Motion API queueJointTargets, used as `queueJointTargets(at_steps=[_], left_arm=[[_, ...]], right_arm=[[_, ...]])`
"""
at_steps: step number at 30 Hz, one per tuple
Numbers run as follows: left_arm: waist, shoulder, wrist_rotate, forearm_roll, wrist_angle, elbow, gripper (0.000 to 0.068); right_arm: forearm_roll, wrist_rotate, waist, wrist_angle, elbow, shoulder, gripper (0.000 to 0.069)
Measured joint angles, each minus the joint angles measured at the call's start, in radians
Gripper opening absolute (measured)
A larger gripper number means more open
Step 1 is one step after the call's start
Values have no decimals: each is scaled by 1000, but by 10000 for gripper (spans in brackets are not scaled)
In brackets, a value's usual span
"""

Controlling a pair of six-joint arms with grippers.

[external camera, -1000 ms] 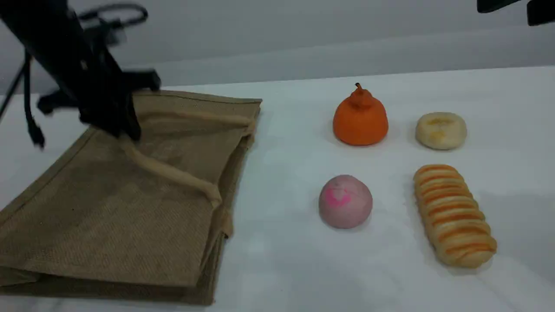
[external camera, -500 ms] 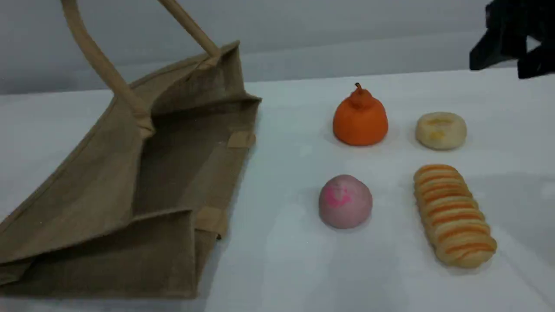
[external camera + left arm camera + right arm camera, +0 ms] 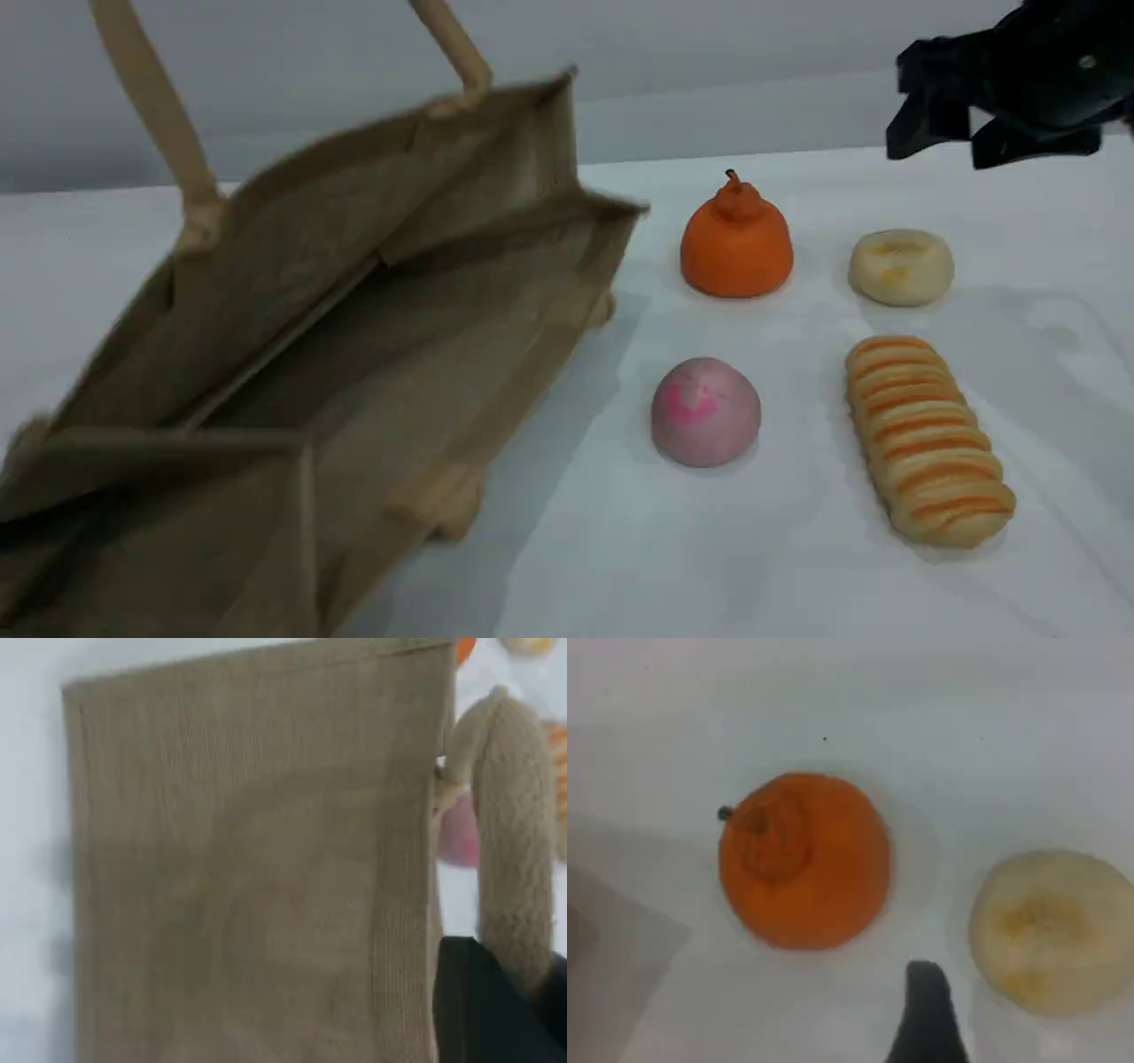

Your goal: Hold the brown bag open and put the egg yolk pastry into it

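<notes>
The egg yolk pastry [image 3: 901, 267] sat on the white table [image 3: 576, 549] at the far right, pale cream with yellow patches in its dimpled top, untouched; in the right wrist view it [image 3: 1050, 930] lay at the lower right, just beside the dark fingertip at the bottom edge. Near its left stood an orange pear-shaped piece with a small stem [image 3: 736, 239], the two apart. In front of the pastry lay a long loaf with orange stripes [image 3: 926, 439], and to that loaf's left a round pinkish ball with a bright pink mark [image 3: 706, 411]. The brown bag [image 3: 292, 372] took up the left side, tilted with its mouth gaping toward the food, one beige rope handle [image 3: 155, 106] running out of the top edge. The left gripper [image 3: 500, 1010] was closed on that handle [image 3: 514, 859]. The right gripper [image 3: 952, 124] hung above and behind the pastry with its jaws spread, holding nothing. No writing or label could be read anywhere
</notes>
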Motion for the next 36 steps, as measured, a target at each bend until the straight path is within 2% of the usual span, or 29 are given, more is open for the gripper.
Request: queueJointTargets(at_steps=[6,12,17,31,34,36], left_arm=[[0,0,7,0,-2,-53,83],[0,1,16,-21,-3,-52,83],[0,1,62,-76,-3,-52,83],[0,1,61,-90,-3,-49,83],[0,1,61,-90,-3,-49,83],[0,1,61,-90,-3,-49,83]], right_arm=[[-5,-5,0,-47,-82,133,458],[-4,-55,0,-127,-111,222,458],[-4,-60,0,-122,-148,268,458],[-4,-77,0,-124,-198,354,458],[-7,-81,0,-127,-198,361,420],[-7,-100,0,-127,-198,362,337]])
